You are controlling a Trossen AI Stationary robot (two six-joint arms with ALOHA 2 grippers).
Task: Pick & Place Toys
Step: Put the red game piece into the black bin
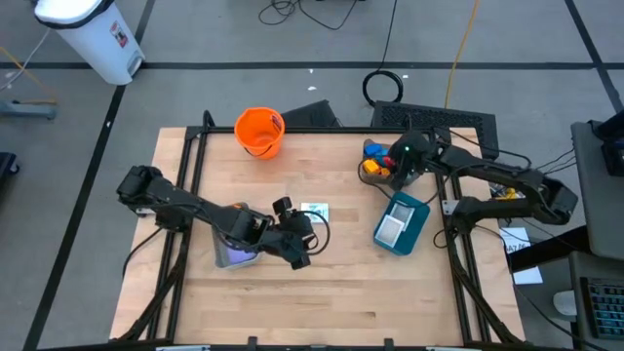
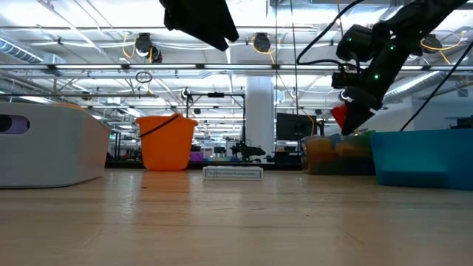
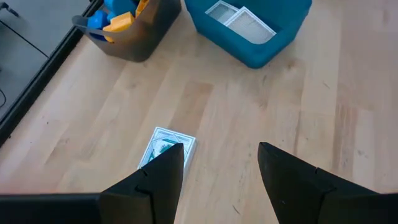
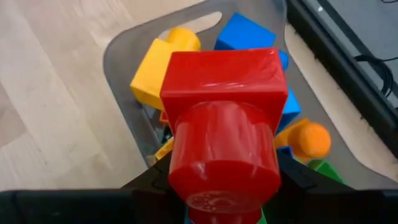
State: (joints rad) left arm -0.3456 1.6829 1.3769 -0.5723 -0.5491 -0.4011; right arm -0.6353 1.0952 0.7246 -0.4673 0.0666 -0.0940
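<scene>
My right gripper is shut on a red plastic block and holds it above a translucent bin at the table's far right. Yellow, blue, orange and green blocks lie in that bin. My left gripper is open and empty above mid-table. A small white picture card lies flat on the wood just ahead of its fingertips; it also shows in the high view. The left gripper does not touch it. My right gripper pinches the red block between its two fingers, on the sides of its round end. The fingers slant down from the table's right side. The block is lifted clear above the bin of blocks, as the low view shows.
A teal bin holding white cards stands right of centre. A grey bin sits under my left arm. An orange bucket stands at the far edge. Bare wood lies along the near side.
</scene>
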